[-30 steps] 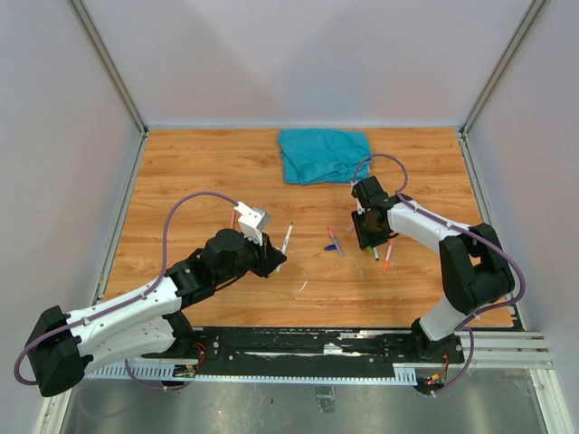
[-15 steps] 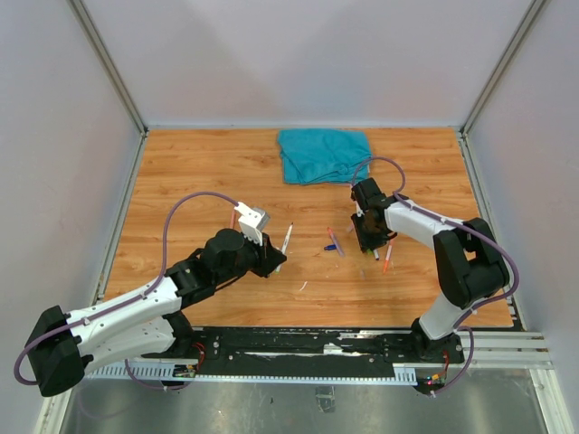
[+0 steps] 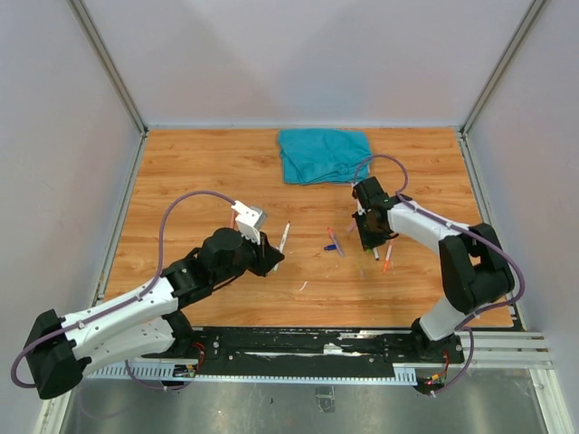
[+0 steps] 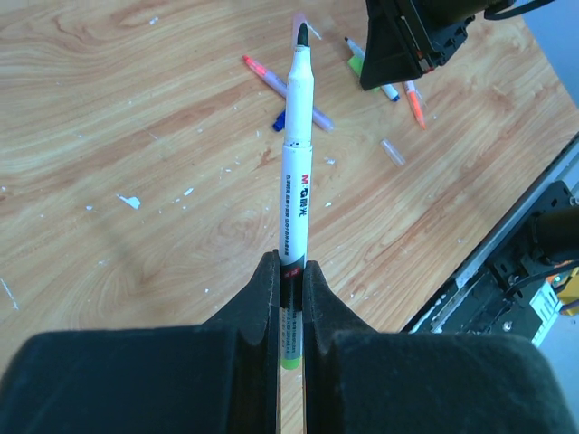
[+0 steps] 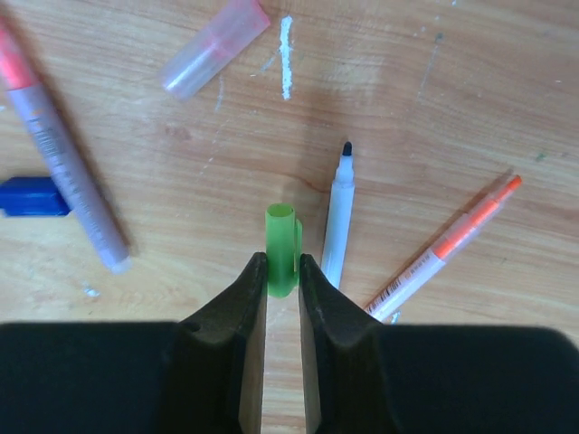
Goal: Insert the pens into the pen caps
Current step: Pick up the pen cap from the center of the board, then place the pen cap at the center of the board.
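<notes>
We see a white pen (image 4: 294, 172), black-tipped, with red and black lettering and a lime end, at frame centre against the pale wood-grain table (image 4: 109, 136). In the right wrist view, a green cap (image 5: 281, 240) sits at centre, a blue cap (image 5: 32, 196) at left, a translucent pink cap (image 5: 215, 47) at top and an orange pen (image 5: 448, 249) at right. Overhead, a teal cloth (image 3: 323, 154) shows at top centre.

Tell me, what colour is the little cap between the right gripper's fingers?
Green. The cap shows best in the right wrist view.
</notes>
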